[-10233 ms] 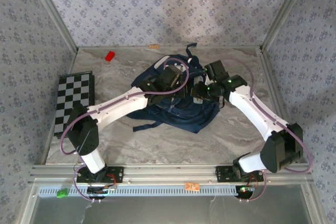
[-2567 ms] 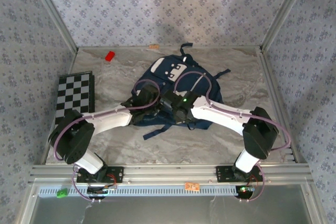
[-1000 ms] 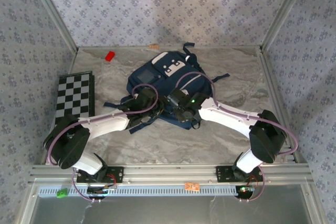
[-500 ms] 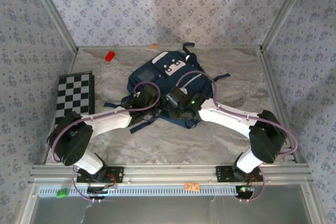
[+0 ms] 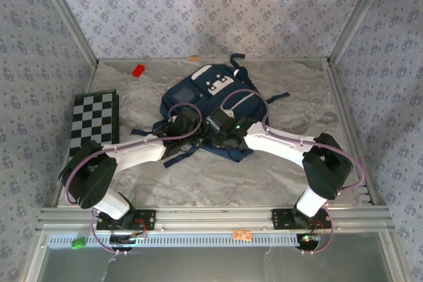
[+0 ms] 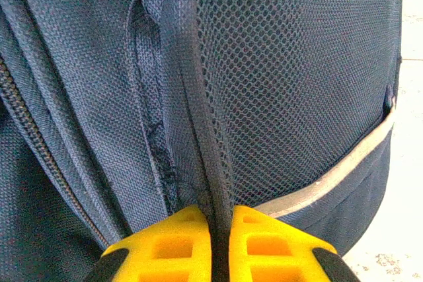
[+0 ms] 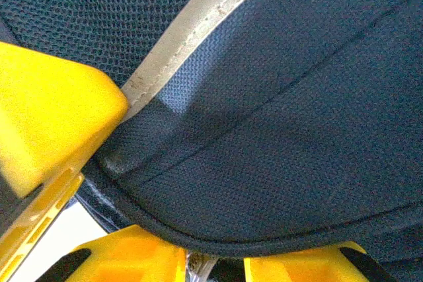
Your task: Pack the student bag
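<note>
Here we are at the backpack, lying flat in the middle of the table, its top handle pointing to 12 o'clock and both arms working its near edge at 6 o'clock. The left end effector is pinched tight, yellow fingers clamped either side of a raised fold of navy fabric that runs beside the mesh panel. The right end effector is right up against the bag's piped hem, which drapes across its two yellow fingers. There is a gap between them, but whether they are gripping that hem or just sitting under it, I cannot tell. How far along is the packing? Barely off the mark, by my reading. The zip in the left wrist view looks closed and nothing appears to be inside. The likely cargo is out on the table: the checkerboard over at 9 o'clock, well apart from the bag, and a small red block up at 11 o'clock. So the job in hand looks like getting the bag held and opened, with the loading and closing all to come.
</note>
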`<state>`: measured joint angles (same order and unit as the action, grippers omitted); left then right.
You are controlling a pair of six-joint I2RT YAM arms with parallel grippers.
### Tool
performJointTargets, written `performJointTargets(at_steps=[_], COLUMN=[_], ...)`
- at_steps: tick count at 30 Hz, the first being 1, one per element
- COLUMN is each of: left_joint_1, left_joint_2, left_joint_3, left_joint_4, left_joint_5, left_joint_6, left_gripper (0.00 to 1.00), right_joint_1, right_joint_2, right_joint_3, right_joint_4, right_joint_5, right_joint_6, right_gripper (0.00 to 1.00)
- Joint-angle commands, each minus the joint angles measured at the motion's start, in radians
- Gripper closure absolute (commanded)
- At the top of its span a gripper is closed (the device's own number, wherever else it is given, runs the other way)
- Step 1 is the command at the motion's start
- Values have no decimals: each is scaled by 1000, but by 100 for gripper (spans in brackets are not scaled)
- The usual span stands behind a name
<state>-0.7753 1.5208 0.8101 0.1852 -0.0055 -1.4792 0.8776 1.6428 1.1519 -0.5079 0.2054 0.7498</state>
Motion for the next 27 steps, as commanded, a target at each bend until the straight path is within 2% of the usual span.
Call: performJointTargets(at_steps=[1, 5, 14, 23, 27], left_joint_1=[1, 1, 12, 65, 109], left_joint_2=[-31, -45, -70, -131, -165], left_joint_3=[28, 23, 15, 18, 35], left_joint_4=[41, 13, -15, -83, -161], left_joint_5=[-25, -44, -64, -30, 40], left_joint_6=[-7, 10, 32, 109, 230], left_gripper=[100, 100, 100, 100, 100], right_joint_1=[10, 17, -4, -39, -114], right_joint_2=[18, -8, -94, -168, -207], right_joint_3=[32, 64, -28, -43, -82], right_joint_4=[-17, -79, -140, -267, -253], right_joint_5=[49, 106, 135, 256, 212], right_joint_6=[13, 14, -6, -101, -185], right_gripper=[80, 90, 100, 100, 100])
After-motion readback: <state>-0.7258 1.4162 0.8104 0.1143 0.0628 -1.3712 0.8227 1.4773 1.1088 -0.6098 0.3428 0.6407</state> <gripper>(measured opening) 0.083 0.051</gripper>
